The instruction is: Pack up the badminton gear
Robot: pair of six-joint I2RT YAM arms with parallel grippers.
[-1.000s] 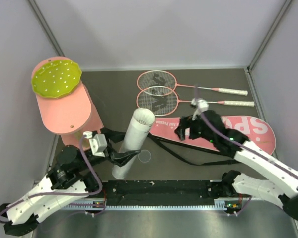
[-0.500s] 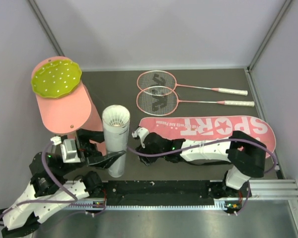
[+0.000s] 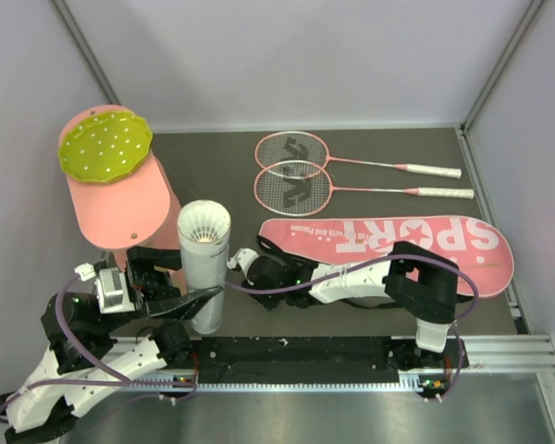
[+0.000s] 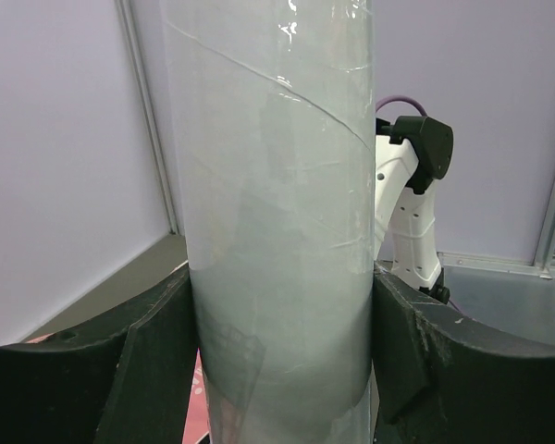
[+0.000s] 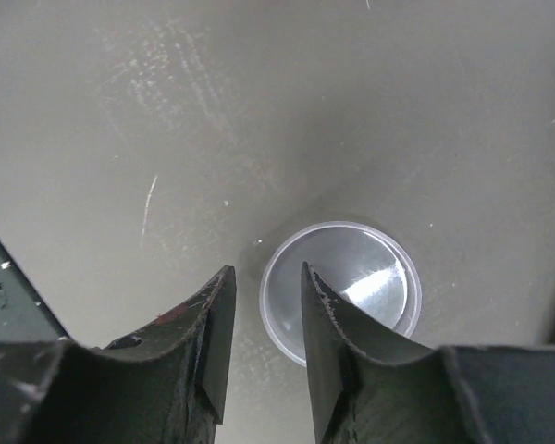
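Scuffed grey worktop (image 5: 120,111), pale walls (image 3: 296,55) boxing it in; left claw's (image 4: 277,342) squeezing the white tube (image 4: 277,185), right claw's (image 5: 264,273) hovering barely open over a clear lid (image 5: 351,277).

The white tube (image 4: 277,231) wore a glossy, creased clear film, while a smooth translucent plastic cap (image 5: 351,277) gleamed on the matt, scratched grey table (image 5: 120,111).

Left end effector (image 3: 200,298) clamped, right one (image 5: 266,314) ajar
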